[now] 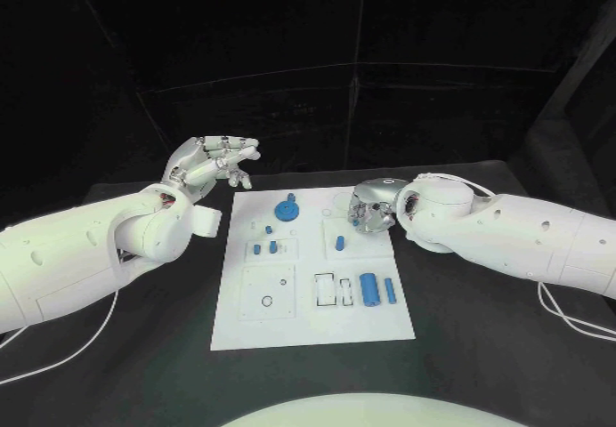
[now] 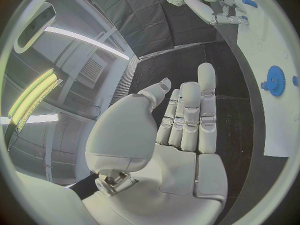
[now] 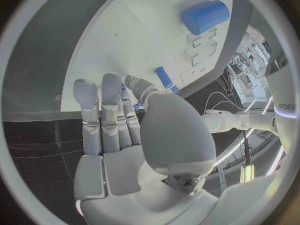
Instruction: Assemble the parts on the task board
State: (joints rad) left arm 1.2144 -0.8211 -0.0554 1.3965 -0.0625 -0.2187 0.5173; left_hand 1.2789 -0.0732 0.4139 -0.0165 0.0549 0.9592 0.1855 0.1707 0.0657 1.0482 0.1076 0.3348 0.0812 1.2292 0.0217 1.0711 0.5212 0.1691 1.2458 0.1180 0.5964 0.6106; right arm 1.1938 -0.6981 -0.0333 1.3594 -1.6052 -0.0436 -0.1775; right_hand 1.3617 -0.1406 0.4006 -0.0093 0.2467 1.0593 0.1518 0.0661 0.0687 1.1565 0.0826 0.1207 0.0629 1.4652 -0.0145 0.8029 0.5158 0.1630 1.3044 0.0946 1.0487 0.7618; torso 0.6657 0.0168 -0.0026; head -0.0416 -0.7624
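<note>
White task board lies flat in the middle of the black table. Left robot hand hangs above the table just off the board's far left corner, fingers apart and slightly curled, grasping nothing; in the left wrist view the palm and fingers are stretched out side by side, empty. Right robot hand sits over the board's far right corner, palm turned toward the board. In the right wrist view its fingers are curled toward the thumb, nothing held, released.

Blue gear with a small stub on top stands on the board between the two robot hands, closer to the left robot hand than the right; it also shows at the board edge in the left wrist view. Small blue peg lies just below the right robot hand on the board. A few tiny blue pieces sit near the board's centre-left, nearer the left robot hand's side. Blue cylinder and a thinner blue pin lie side by side on the board's right part, well apart from both robot hands, toward the robot. The cylinder shows big in the right wrist view. Neither robot hand touches any part.
</note>
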